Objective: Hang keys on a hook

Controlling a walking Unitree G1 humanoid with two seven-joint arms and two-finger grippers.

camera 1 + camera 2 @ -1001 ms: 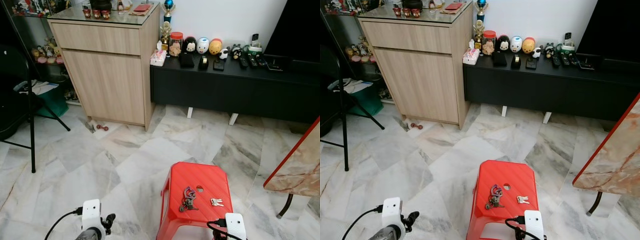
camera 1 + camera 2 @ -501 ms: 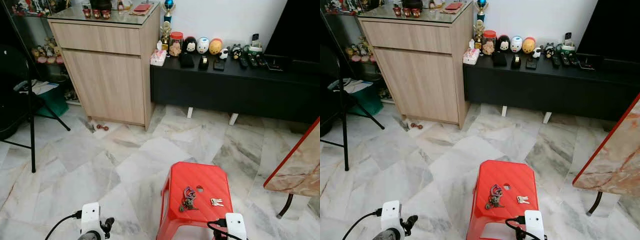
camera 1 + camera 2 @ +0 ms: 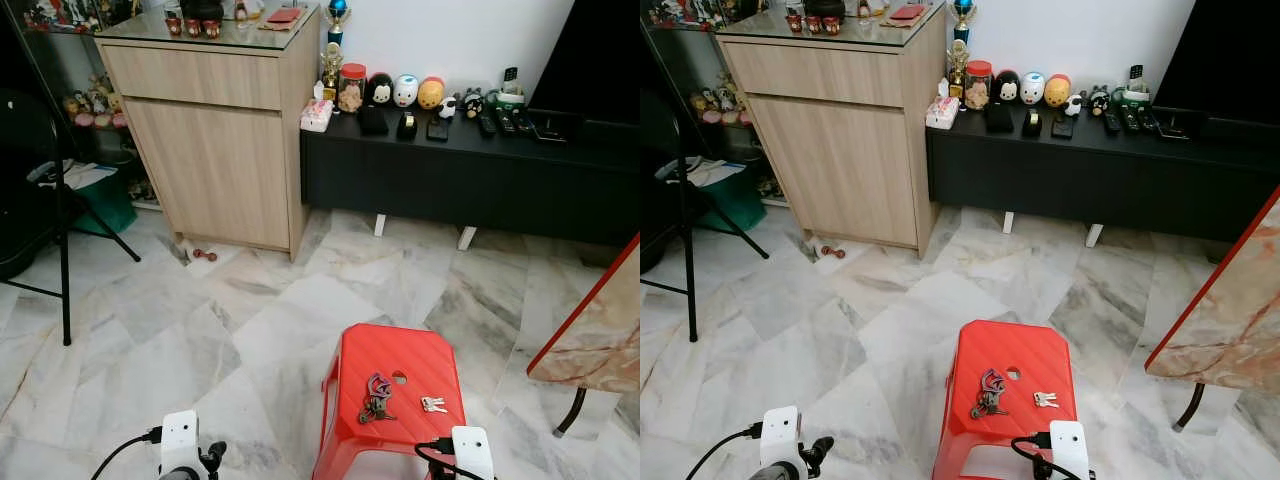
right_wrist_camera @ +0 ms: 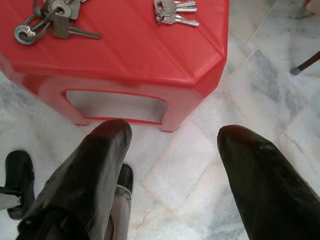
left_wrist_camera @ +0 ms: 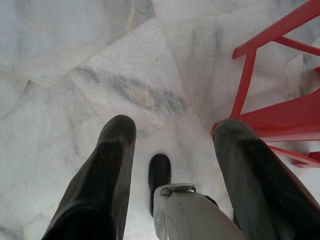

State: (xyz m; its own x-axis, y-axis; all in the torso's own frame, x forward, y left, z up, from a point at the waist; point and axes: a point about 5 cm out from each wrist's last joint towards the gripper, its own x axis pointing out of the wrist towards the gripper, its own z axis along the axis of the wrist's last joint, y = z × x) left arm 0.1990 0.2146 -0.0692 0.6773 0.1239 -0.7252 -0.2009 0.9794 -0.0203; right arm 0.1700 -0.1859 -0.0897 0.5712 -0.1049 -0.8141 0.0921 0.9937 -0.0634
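A red plastic stool point(image 3: 395, 375) stands on the marble floor just ahead of me. On its seat lie a dark key bunch with a ring and clip point(image 3: 376, 397) and, to its right, a small set of silver keys point(image 3: 434, 404). My right gripper point(image 4: 172, 135) is open and hangs low, over the floor at the stool's near edge, with both key sets point(image 4: 50, 22) point(image 4: 175, 12) ahead of its fingers. My left gripper point(image 5: 172, 132) is open too, pointing down at the floor to the left of the stool's legs point(image 5: 280, 115).
A wooden cabinet point(image 3: 215, 140) and a low black console point(image 3: 470, 175) with figurines and remotes line the far wall. A marble tabletop with a red edge point(image 3: 595, 330) juts in at the right. A black stand point(image 3: 60, 230) is at the left.
My left arm has dropped lower and toward me in the eye views. The right arm, the stool and the keys have not moved.
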